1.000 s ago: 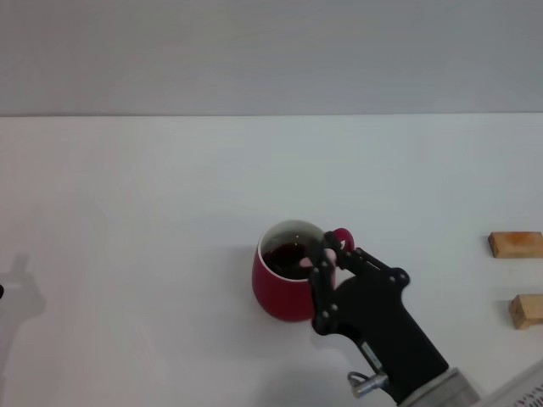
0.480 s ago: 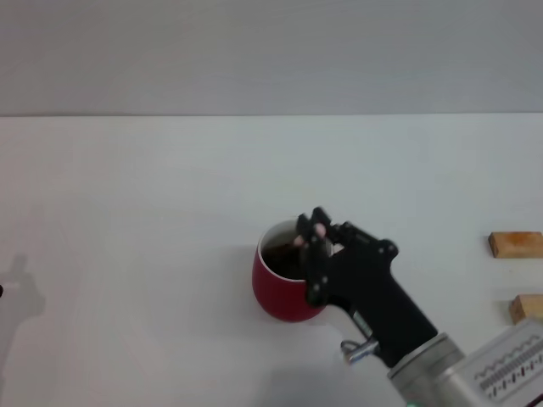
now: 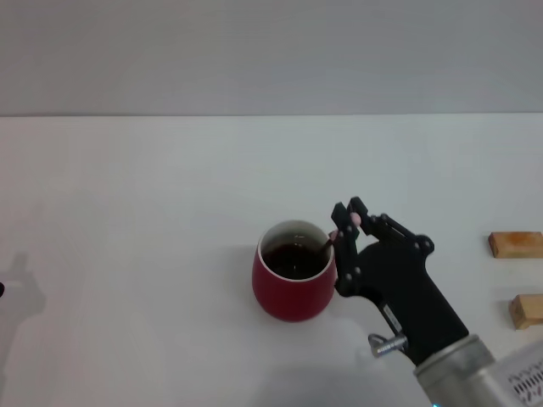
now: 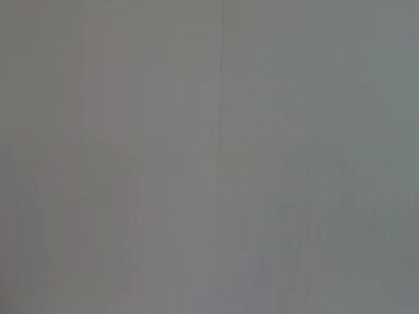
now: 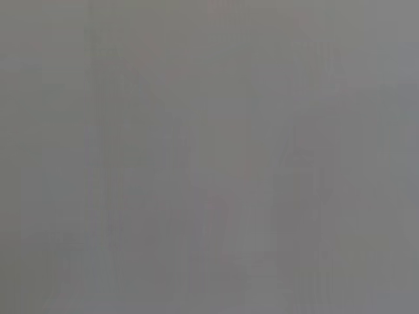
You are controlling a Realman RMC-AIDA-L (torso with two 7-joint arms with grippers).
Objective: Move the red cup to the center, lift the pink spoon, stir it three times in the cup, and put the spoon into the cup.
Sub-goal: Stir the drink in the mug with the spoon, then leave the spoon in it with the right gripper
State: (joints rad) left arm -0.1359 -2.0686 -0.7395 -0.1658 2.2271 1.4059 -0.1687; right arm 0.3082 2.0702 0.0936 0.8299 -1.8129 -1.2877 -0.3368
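Right hand (image 3: 346, 222): black, reaching in from the lower right of the head view and hovering just beside the right rim of the mug. Its fingers (image 3: 356, 210) are pinching together on the pale pink upper end of the spoon, which is showing between the fingertips.

Spoon (image 3: 329, 242): being held at a slant, its handle running down and to the left from the hand, over the rim and into the mug. Its lower end is dipping into the dark liquid; the bowl of the spoon is not showing.

Mug (image 3: 290, 282): dark red outside, white inside, standing upright on the worktop near the middle of the head view, slightly toward the near edge. Dark liquid is filling it to a little below the rim. Its handle is not showing, the hand covering that side.

Wooden blocks: two small tan pieces lying at the far right edge of the worktop, one (image 3: 515, 245) farther back, one (image 3: 527, 310) nearer, well apart from the mug.

Worktop (image 3: 136, 212): white and flat, meeting a grey wall behind.

Left hand: not appearing in any view. Both wrist views are giving only a plain grey field.
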